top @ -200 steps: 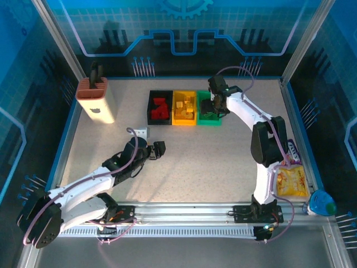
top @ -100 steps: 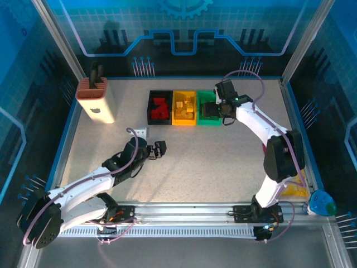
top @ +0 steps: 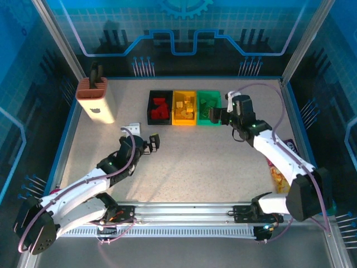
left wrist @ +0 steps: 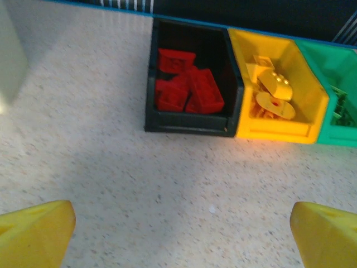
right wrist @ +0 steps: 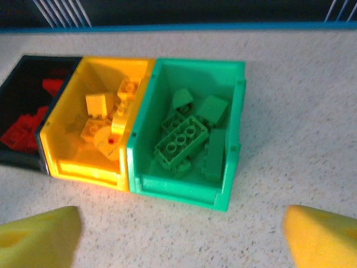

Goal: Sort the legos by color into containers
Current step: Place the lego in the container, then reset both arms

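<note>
Three bins stand in a row at the back of the table: a black bin (top: 159, 108) holding red legos (left wrist: 187, 89), a yellow bin (top: 184, 108) holding yellow legos (right wrist: 109, 114), and a green bin (top: 208, 108) holding green legos (right wrist: 189, 139). My right gripper (top: 219, 116) hovers just right of the green bin, open, nothing between its yellow fingertips (right wrist: 321, 237). My left gripper (top: 153, 143) hangs over bare table in front of the black bin, open and empty, its yellow fingertips (left wrist: 33, 234) wide apart.
A tall beige block with a brown slotted top (top: 96, 99) stands at the back left. A small white piece (top: 134, 128) is mounted on the left gripper. A yellow bag (top: 277, 180) lies at the right edge, partly under the right arm.
My right gripper has drawn back from above the green bin to its right side, the arm swinging right and higher. My left gripper has shifted slightly left and back.
</note>
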